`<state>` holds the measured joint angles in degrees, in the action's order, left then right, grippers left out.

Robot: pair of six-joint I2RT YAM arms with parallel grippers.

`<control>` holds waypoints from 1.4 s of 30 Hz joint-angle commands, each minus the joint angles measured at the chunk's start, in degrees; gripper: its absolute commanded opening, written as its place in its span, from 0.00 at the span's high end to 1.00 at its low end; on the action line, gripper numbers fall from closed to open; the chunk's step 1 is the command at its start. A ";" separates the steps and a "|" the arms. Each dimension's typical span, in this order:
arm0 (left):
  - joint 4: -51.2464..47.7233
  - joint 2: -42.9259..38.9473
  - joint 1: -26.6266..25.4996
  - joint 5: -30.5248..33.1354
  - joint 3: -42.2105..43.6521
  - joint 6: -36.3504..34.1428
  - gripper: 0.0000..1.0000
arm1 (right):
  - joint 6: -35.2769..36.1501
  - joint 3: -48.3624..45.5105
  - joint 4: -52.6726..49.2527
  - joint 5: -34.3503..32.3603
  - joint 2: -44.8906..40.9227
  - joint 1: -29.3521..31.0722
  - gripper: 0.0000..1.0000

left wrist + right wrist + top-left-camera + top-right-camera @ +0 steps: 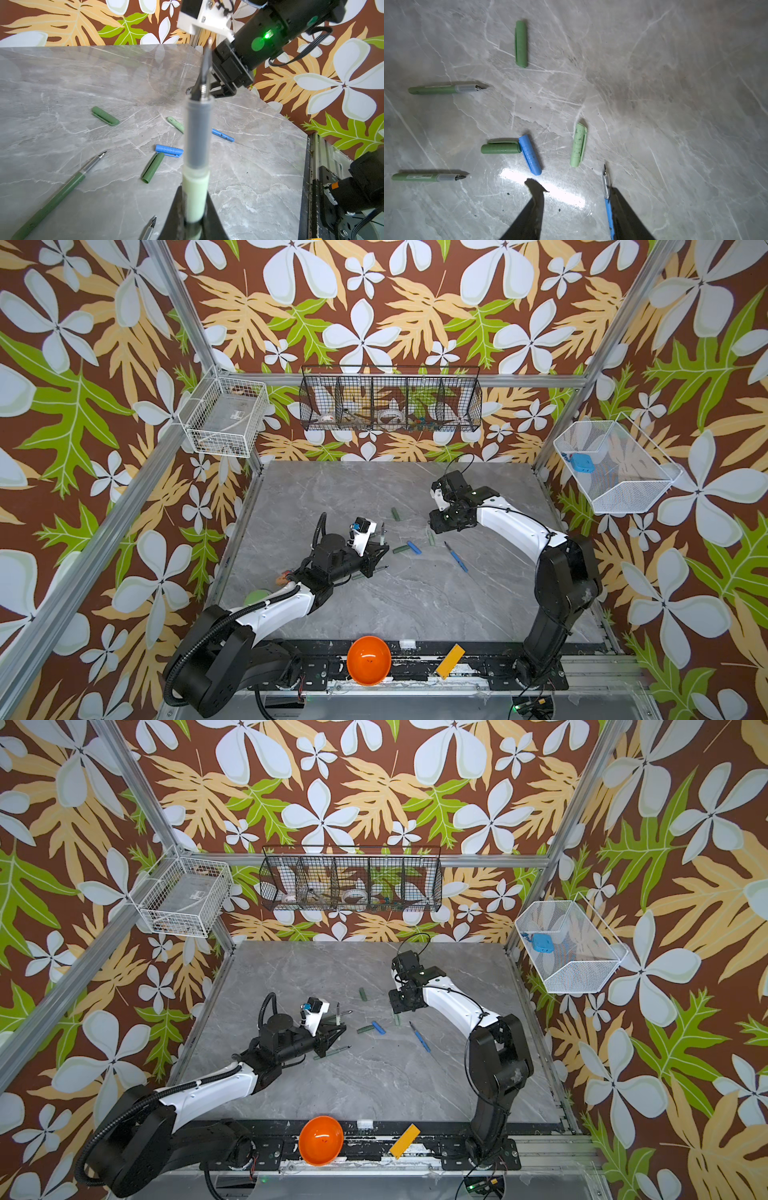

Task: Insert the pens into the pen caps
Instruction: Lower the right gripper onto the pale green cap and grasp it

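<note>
My left gripper (pixel 195 218) is shut on the pale green pen (pixel 197 145), held upright above the table's left part (pixel 382 533). Over the middle of the table hangs my right gripper (pixel 571 185), open and empty. The pale green cap (pixel 578 144) lies just beyond its fingertips, and the blue pen (pixel 607 199) lies on the table beside one finger. The blue cap (pixel 530 157) touches a dark green cap (pixel 500 148). A second dark green cap (pixel 521 43) lies farther back. Two dark green pens (pixel 446 89) (pixel 429 177) lie near my left gripper (pixel 376 549).
An orange bowl (pixel 368 659) and a yellow block (pixel 451 660) sit on the front rail. A black wire basket (pixel 390 400) hangs on the back wall. White wire baskets hang at the left (pixel 224 418) and the right (pixel 615 466).
</note>
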<state>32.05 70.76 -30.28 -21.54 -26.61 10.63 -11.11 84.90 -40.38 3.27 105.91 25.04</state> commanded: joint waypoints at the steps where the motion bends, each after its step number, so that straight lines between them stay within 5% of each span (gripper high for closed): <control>1: 2.23 -0.63 -0.20 0.27 0.16 -0.10 1.00 | 1.35 1.72 -1.29 0.79 2.98 0.00 0.51; 36: 2.54 1.11 -0.26 0.43 -0.02 -0.27 1.00 | 5.39 9.33 -1.84 1.21 19.59 -0.11 0.59; 42: 2.20 1.62 -0.30 0.49 -0.28 -0.54 1.00 | 4.96 8.86 -1.56 2.19 20.40 -0.11 0.67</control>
<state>33.23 72.23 -30.55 -21.28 -26.41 10.48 -5.76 94.67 -41.80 3.44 125.19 24.82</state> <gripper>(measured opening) 0.128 0.335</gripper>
